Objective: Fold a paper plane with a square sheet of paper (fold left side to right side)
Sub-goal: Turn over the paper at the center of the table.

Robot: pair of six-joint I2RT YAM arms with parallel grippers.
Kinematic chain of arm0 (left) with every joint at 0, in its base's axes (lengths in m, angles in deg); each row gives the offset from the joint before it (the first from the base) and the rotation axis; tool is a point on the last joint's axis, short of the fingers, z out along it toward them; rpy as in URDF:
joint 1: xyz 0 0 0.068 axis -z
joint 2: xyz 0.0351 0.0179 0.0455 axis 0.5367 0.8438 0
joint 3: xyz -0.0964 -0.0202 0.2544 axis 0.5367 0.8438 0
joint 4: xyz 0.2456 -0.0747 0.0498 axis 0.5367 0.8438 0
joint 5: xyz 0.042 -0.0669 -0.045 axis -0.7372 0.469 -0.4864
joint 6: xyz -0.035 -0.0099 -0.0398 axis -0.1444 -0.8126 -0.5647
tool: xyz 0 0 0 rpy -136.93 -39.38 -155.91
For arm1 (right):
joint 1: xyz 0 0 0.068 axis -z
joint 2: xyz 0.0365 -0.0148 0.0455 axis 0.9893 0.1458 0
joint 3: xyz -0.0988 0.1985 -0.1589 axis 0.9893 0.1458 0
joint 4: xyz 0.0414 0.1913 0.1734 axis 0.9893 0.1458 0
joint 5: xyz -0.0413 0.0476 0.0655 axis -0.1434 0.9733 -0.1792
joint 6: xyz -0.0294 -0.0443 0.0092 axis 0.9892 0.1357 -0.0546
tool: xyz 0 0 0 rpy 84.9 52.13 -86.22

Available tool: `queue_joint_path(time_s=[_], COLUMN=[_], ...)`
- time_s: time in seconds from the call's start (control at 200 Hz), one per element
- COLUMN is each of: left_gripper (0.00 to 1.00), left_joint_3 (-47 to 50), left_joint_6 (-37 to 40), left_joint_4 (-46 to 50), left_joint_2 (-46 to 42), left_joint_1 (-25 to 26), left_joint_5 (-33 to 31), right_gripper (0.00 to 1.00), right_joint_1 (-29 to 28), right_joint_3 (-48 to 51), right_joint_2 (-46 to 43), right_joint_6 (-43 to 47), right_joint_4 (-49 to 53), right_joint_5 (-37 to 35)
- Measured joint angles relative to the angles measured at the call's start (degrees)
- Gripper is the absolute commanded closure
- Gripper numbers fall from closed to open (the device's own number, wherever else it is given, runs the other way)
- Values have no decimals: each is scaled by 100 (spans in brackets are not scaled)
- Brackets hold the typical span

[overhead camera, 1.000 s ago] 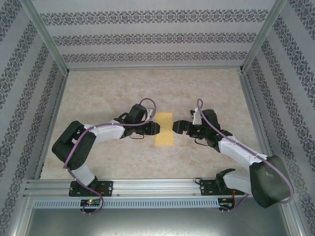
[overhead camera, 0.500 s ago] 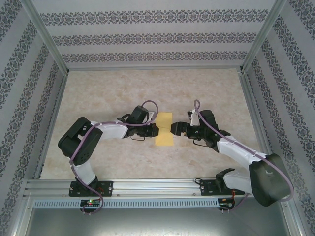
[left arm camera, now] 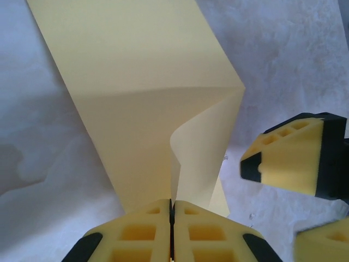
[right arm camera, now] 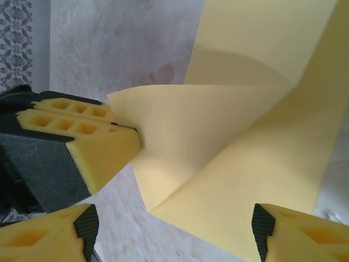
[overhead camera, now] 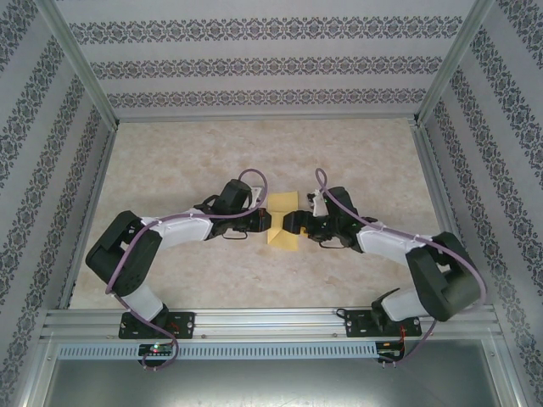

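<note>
Yellow foam pads of the left gripper (left arm camera: 172, 204) are pressed together on an edge of the square sheet of paper (left arm camera: 147, 82), which stands up folded at mid-table (overhead camera: 170, 161). The right gripper (right arm camera: 174, 232) is beside the raised flap, jaws wide apart.

A pale beige, marble-patterned tabletop (overhead camera: 254, 144) is spreading across the enclosure, taking soft, even light with only faint shadows. White wall panels printed with bands of dark grey floral ornament (overhead camera: 271, 64) are closing it in at the back and on both sides. Slanting silver aluminium corner posts (overhead camera: 81, 72) are framing the panels, and a silver slotted aluminium rail (overhead camera: 271, 320) is running along the near edge.
</note>
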Motion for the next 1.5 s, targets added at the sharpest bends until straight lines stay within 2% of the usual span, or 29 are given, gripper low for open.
queue_joint_path(time_s=[0.2, 0.305, 0.42, 0.54, 0.619, 0.729, 0.884, 1.034, 1.194, 1.294, 1.499], left_gripper=[86, 83, 71, 57, 46, 30, 0, 0, 0, 0, 2], left_joint_3=[4, 7, 50, 164, 365, 664, 1147, 1565, 1596, 1482, 1054], left_joint_6=[0, 0, -9, -28, -92, -177, -380, -750, -1176, -1484, -2114], left_joint_4=[-2, 9, 24, 17, -4, -26, -68, -116, -549, -977, -2096], left_joint_2=[0, 0, -2, -107, -389, -1005, -2116, -3252, -4009, -4079, -3665], left_joint_1=[0, 0, -39, -74, -173, -398, -726, -1102, -1172, -1172, -1021], left_joint_5=[-17, -59, -138, -153, -146, -160, -157, 50, 483, 872, 1528], right_gripper=[44, 53, 70, 93, 100, 100, 100, 100, 100, 100, 100], right_joint_1=[-179, -273, -315, -326, -326, -323, -216, 264, 708, 706, 490], right_joint_3=[-199, -293, -330, -345, -358, -422, -509, -553, -660, -811, -1178], right_joint_2=[715, 964, 1110, 1152, 1152, 1147, 809, 4, -791, -1147, -1582], right_joint_6=[-319, -446, -590, -581, -592, -514, -271, -120, -164, -286, -553], right_joint_4=[-555, -776, -970, -1095, -1113, -1084, -911, -901, -1204, -1429, -1851], right_joint_5=[107, 133, 166, 170, 162, 164, 203, 487, 892, 1143, 1451])
